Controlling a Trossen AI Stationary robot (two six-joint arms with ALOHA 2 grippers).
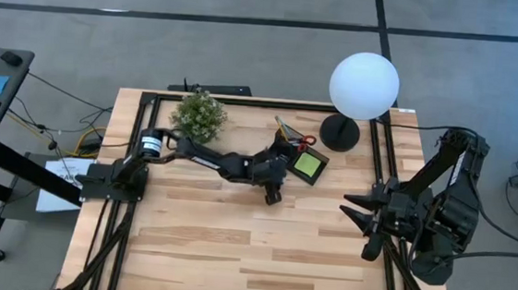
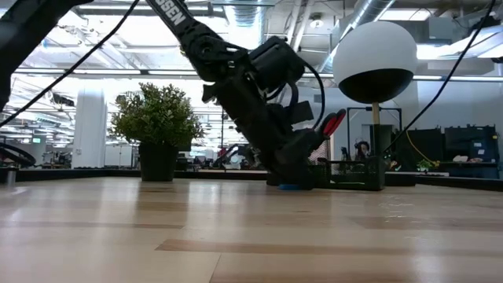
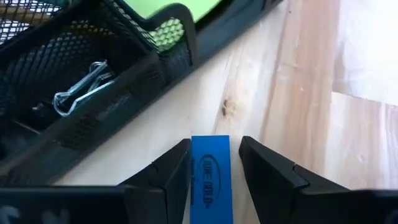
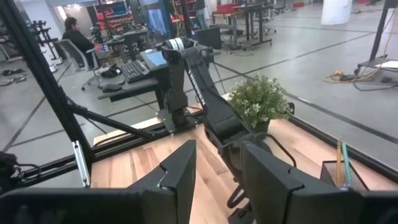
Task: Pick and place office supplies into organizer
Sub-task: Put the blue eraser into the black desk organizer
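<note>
A blue eraser (image 3: pixel 210 180) lies flat on the wooden table just on the near side of the black mesh organizer (image 3: pixel 93 93); it also shows in the low view (image 2: pixel 289 187). My left gripper (image 3: pixel 214 148) is down at it, slanting downward. It is open, with one finger along each long side of the eraser. The organizer (image 1: pixel 288 155) holds a lime-green sticky-note pad (image 1: pixel 308 164), red-handled scissors (image 1: pixel 306 141), upright pens and a pencil (image 1: pixel 284 127), and metal clips (image 3: pixel 81 93). My right gripper (image 1: pixel 369 223) hangs open and raised at the table's right side. My left gripper has the eraser lengthwise between its two fingers. One finger (image 3: pixel 177 168) stands right against the eraser's long side (image 3: pixel 194 174); whether it touches, I cannot tell. A narrow strip of table shows between the other finger (image 3: pixel 261 168) and the eraser. The eraser lies flat on the table.
A potted plant (image 1: pixel 198 114) stands at the far edge, left of the organizer. A lamp with a white globe (image 1: pixel 364 86) and a round black base (image 1: pixel 340 133) stands to its right. The near half of the table (image 1: pixel 232 254) is bare wood.
</note>
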